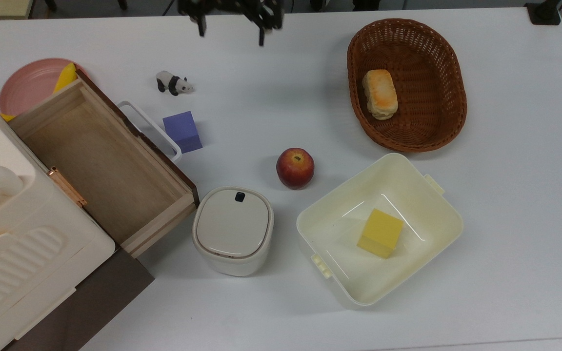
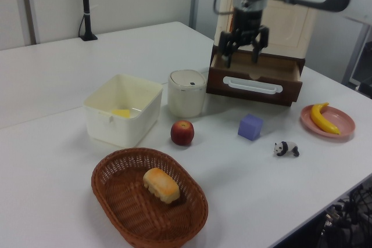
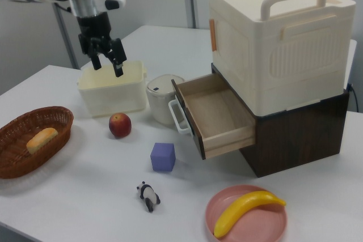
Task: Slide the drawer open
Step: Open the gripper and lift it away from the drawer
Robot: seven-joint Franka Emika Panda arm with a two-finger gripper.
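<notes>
The drawer [image 1: 100, 163] stands pulled well out of the dark brown cabinet, its bare plywood inside showing. Its white loop handle [image 1: 150, 127] faces the purple cube. The drawer's dark front [image 2: 256, 85] faces the camera in the left view, and the right view shows its pale inside [image 3: 218, 111]. My gripper [image 1: 231, 28] is at the top view's upper edge, raised high above the table and far from the handle. The gripper [image 2: 239, 56] is open with nothing between its fingers, and in the right view it [image 3: 108, 66] hangs above the cream tub.
A purple cube [image 1: 182, 131] and a toy panda [image 1: 173, 83] lie near the handle. An apple [image 1: 294, 168], a lidded pot [image 1: 232, 229], a cream tub [image 1: 437, 214] with a yellow block, a wicker basket [image 1: 458, 97] with bread and a pink plate [image 1: 27, 83] with a banana are spread around.
</notes>
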